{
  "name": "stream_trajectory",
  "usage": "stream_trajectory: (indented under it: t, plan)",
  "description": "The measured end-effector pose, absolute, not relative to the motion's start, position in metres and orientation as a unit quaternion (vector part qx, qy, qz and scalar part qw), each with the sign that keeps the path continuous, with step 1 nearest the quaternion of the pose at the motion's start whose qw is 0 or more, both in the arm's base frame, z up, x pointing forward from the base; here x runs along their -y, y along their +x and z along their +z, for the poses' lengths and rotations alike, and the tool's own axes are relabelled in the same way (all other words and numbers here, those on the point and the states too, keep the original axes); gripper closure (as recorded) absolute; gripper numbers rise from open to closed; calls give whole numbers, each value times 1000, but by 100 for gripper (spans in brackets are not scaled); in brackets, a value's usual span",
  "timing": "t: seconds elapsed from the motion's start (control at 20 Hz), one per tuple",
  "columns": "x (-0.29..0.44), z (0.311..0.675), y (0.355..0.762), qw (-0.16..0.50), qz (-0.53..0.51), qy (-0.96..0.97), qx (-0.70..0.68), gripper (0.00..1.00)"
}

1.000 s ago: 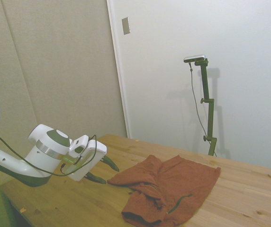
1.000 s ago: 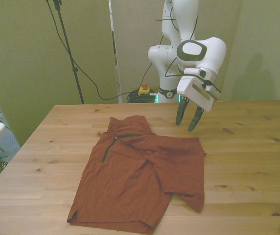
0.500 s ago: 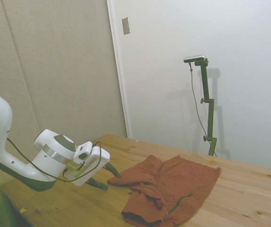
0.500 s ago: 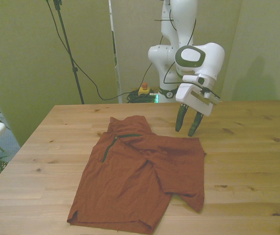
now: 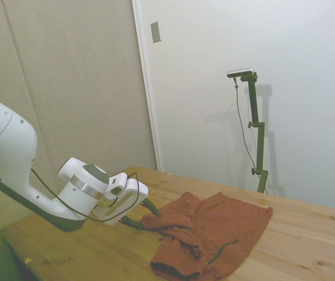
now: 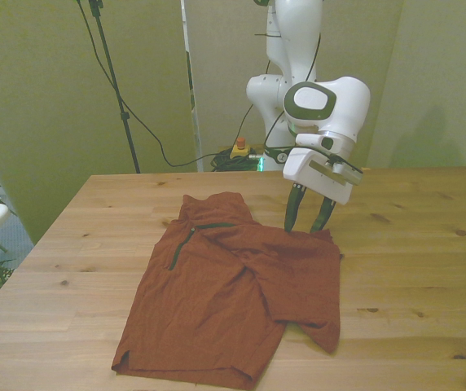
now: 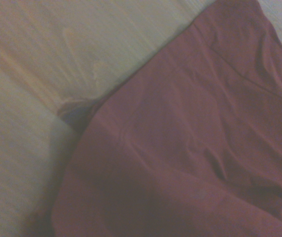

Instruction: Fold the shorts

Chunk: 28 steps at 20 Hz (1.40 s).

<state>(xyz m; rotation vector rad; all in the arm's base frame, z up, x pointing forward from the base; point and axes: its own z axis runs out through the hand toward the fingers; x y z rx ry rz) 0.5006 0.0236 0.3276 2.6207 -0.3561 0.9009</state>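
Shorts (image 6: 233, 293) are laid on the wooden table (image 6: 412, 269), partly folded: one leg is doubled over across the middle, and a rumpled ridge is seen where the layers overlap. The dark pocket slit (image 6: 182, 242) is seen on the half toward the front view's left, with the dark hem edging along the near edge. In the side view the shorts (image 5: 211, 234) are spread toward the picture's right, bunched at the near end. The gripper (image 6: 308, 220) is angled down at the far corner of the cloth on the front view's right; both dark fingertips (image 6: 292, 218) are seen at the cloth's edge, about level with it. The fingers are held apart with a clear gap between them, and nothing is clamped in them. Whether the tips are touching the fabric cannot be told. In the side view the gripper (image 5: 144, 215) is placed at the cloth's left corner, low over the table. In the wrist view, blurred rust cloth (image 7: 200, 148) is seen filling most of the picture, with bare wood (image 7: 57, 59) beside it.
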Motion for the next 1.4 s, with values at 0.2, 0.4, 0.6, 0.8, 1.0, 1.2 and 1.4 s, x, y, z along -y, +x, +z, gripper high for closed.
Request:
stream_trajectory:
  t: [0.2,0.4,0.6,0.8,1.0,1.2,1.4]
  plan:
    - [-19,328,515,166,320,923,136,100]
    - [-18,324,520,159,319,923,143,100]
    - [-19,321,521,153,318,924,150,100]
    - [-19,318,522,151,317,924,151,100]
    - [-17,315,523,153,316,924,150,100]
    - [-14,311,525,153,315,924,150,100]
    - [-11,310,526,154,314,924,154,100]
